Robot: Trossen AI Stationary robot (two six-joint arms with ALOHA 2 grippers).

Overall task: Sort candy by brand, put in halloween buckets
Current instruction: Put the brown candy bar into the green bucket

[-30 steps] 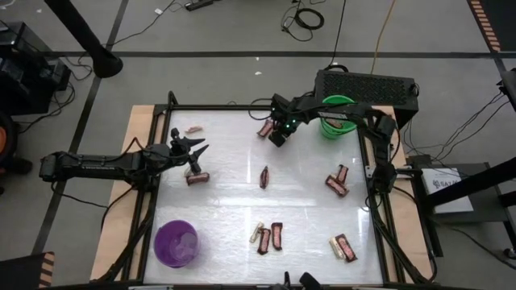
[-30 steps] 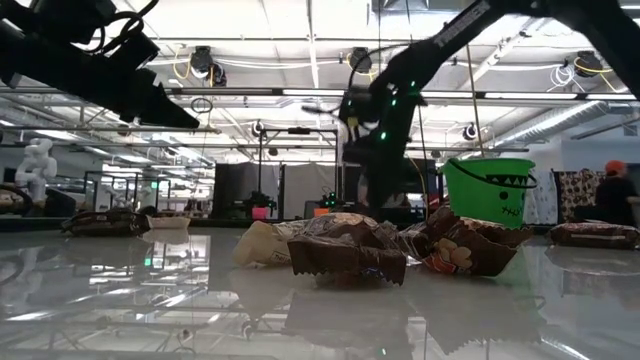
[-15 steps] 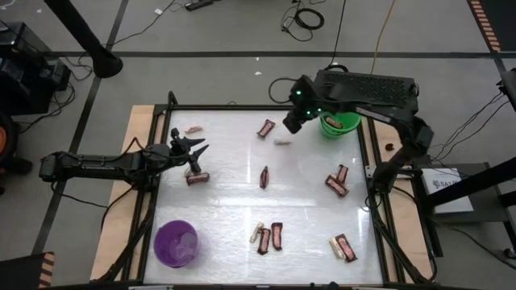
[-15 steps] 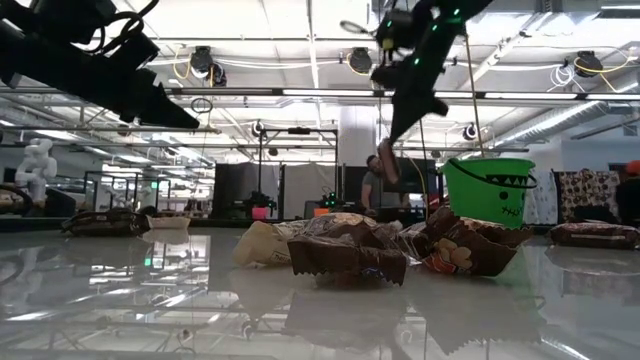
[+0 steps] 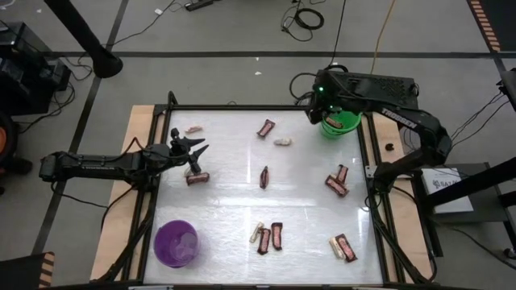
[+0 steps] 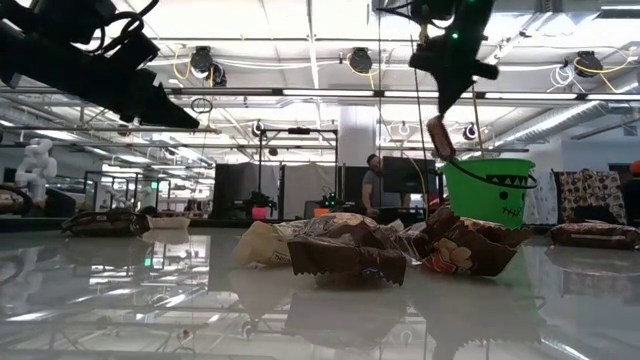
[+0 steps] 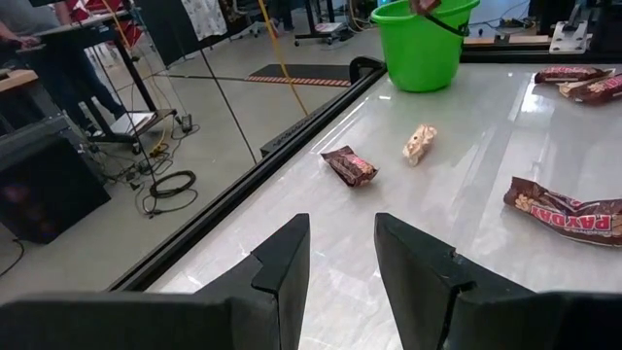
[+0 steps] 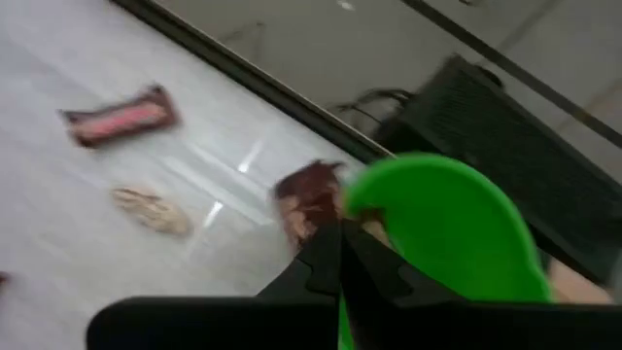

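Pinched tight, the jaws of the right gripper (image 6: 440, 122) hold a dark red-brown candy bar (image 6: 439, 137) by its top end, so that it dangles in the air just beside the rim of the green bucket (image 5: 339, 122), which stands at about one o'clock on the table (image 5: 234, 201). From its own wrist, the right gripper (image 8: 339, 238) has the bar (image 8: 304, 202) hanging at the bucket's (image 8: 447, 233) edge.

Over at nine o'clock the left gripper (image 5: 196, 148) hovers above the table with a narrow gap between its fingers (image 7: 282, 262) and nothing in it; a red-brown bar (image 5: 197, 178) lies just beside it on the glossy surface.

The purple bucket (image 5: 176, 242) sits at seven o'clock. Loose candy is scattered about: a red-brown bar (image 5: 266, 127) and a pale one (image 5: 282, 142) near twelve, a small pale one (image 5: 193, 129) at eleven, a dark bar (image 5: 264, 176) at the centre, a pair (image 5: 337, 182) at three, a cluster (image 5: 267, 236) at six and another pair (image 5: 343, 246) at five.

A person (image 6: 372, 182) stands far off in the room behind the table.
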